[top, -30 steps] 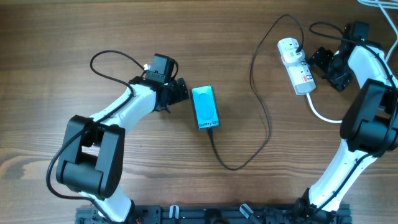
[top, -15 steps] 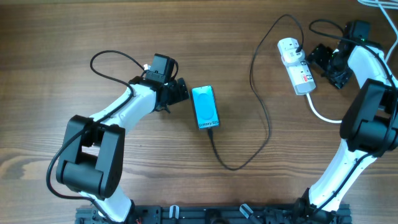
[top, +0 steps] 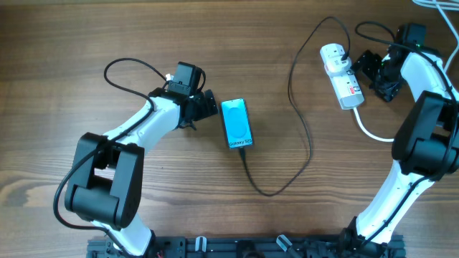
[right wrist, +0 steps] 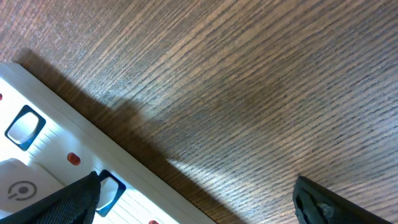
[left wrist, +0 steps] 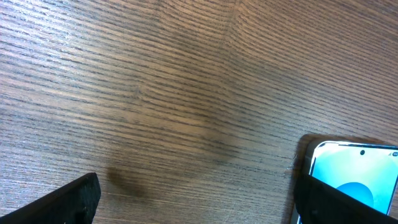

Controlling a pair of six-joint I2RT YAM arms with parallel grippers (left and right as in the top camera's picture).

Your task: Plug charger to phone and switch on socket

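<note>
At far right: right gripper [top: 366, 71], jaws spread wide, nothing held, now slightly nearer socket [top: 341, 77] than a second ago; switch press judged next. Left gripper [top: 212, 105] likewise spread, empty, beside phone [top: 237, 123]; charger [top: 305, 136] end at phone's lower edge.

A robotics test bench: two mounted arms [top: 136, 122] at a wood-grain table [top: 57, 43].

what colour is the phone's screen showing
The phone shows teal-blue with a darker blue circle; clearest in the overhead view.

A brown wooden table [top: 143, 29] with fine, straight grain fills all three views.
</note>
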